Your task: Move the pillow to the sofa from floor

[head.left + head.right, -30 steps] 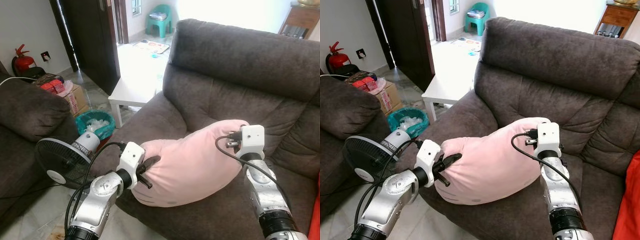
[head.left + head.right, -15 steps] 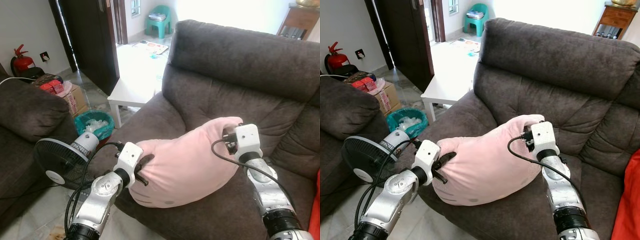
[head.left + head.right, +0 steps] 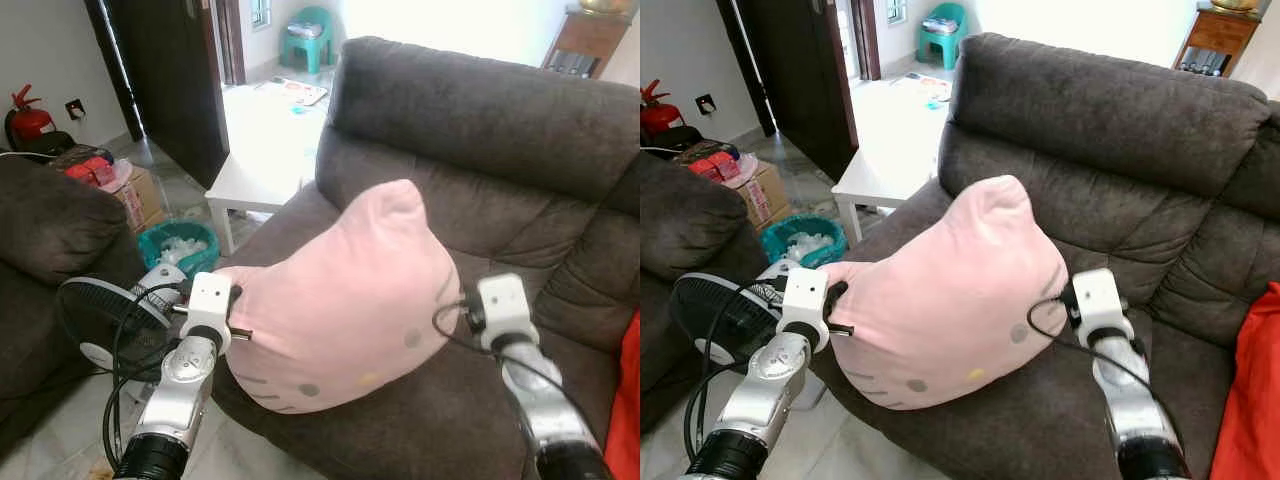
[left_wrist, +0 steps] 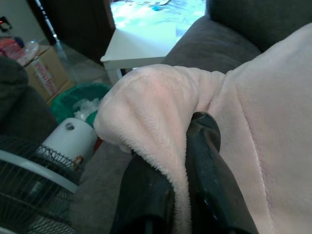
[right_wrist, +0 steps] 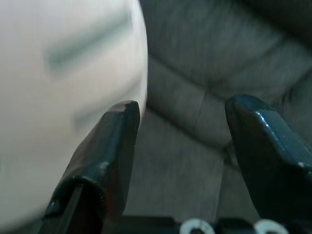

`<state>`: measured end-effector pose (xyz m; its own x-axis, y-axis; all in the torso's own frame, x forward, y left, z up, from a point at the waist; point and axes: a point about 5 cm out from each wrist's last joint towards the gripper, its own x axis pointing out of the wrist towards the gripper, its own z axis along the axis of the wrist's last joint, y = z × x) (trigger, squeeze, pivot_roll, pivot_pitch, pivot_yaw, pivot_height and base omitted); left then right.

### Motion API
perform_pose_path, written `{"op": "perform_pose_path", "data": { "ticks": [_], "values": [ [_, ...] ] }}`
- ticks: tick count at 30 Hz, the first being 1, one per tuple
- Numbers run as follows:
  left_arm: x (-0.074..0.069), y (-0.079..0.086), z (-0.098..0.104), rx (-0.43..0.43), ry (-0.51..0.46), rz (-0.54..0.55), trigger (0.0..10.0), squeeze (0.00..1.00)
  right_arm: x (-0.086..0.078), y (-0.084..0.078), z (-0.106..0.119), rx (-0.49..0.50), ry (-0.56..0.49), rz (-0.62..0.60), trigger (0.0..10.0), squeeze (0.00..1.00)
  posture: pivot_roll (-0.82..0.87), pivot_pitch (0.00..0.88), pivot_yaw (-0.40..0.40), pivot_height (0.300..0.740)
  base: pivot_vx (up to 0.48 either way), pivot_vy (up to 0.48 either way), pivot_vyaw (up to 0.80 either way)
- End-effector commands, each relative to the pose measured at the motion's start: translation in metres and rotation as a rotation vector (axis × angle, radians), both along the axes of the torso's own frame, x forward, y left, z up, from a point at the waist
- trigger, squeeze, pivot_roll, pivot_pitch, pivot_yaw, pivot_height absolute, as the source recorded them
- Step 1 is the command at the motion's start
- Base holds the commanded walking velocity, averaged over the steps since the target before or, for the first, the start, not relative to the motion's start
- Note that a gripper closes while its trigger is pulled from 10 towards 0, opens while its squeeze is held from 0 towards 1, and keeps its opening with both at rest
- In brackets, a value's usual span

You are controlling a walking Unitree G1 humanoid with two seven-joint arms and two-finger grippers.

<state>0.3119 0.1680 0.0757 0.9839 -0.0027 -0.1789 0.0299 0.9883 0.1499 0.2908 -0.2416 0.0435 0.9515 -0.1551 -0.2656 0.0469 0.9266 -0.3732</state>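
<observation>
A pink cat-face pillow [image 3: 340, 300] stands upright on the seat of the dark grey sofa [image 3: 480, 120], one ear pointing up and its face toward me. My left gripper [image 4: 187, 131] is shut on the pillow's [image 4: 253, 112] left edge, with pink fabric pinched between its two black fingers. My right gripper [image 5: 183, 109] is open beside the pillow's [image 5: 63, 97] right side. One of its fingers lies close along the fabric and grey cushion shows between the two.
A black floor fan [image 3: 95, 320] and a green bin [image 3: 180, 245] stand on the floor at the left, by a second dark sofa [image 3: 50, 230]. A white low table [image 3: 260, 165] sits beyond the armrest. Red fabric [image 3: 628, 400] lies at the right edge.
The pillow has swung up from lying flat to standing, face toward me. The right gripper has let go of its top and dropped back lower. The left gripper kept its hold.
</observation>
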Motion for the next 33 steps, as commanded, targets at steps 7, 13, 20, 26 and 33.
{"op": "perform_pose_path", "data": {
  "ticks": [7,13,20,26,33],
  "values": [
    [0.002,-0.034,0.008,-0.126,-0.028,-0.242,10.0,0.00,-0.030,0.004,-0.042,0.072,0.144,-0.054,10.0,0.00,0.08,0.000,-0.055,0.740,0.000,0.000,0.00],
    [0.008,-0.049,0.013,-0.116,-0.006,-0.404,10.0,0.00,-0.047,0.008,-0.064,0.147,0.211,-0.086,10.0,0.00,0.08,0.000,-0.055,0.740,0.000,0.000,0.00],
    [0.021,-0.045,0.016,-0.101,-0.021,-0.349,10.0,0.00,-0.064,0.019,-0.084,0.196,0.293,-0.100,10.0,0.00,0.07,0.000,-0.057,0.740,0.000,0.000,0.00],
    [0.029,-0.016,0.013,-0.096,-0.033,-0.058,10.0,0.00,-0.089,0.020,-0.105,0.217,0.402,-0.162,10.0,0.00,0.07,0.000,-0.060,0.740,0.000,0.000,0.00],
    [0.025,0.009,0.012,-0.187,-0.063,0.156,10.0,0.00,-0.101,0.020,-0.112,0.223,0.438,-0.173,10.0,0.00,0.08,0.000,-0.060,0.740,0.000,0.000,0.00]
  ]
}}
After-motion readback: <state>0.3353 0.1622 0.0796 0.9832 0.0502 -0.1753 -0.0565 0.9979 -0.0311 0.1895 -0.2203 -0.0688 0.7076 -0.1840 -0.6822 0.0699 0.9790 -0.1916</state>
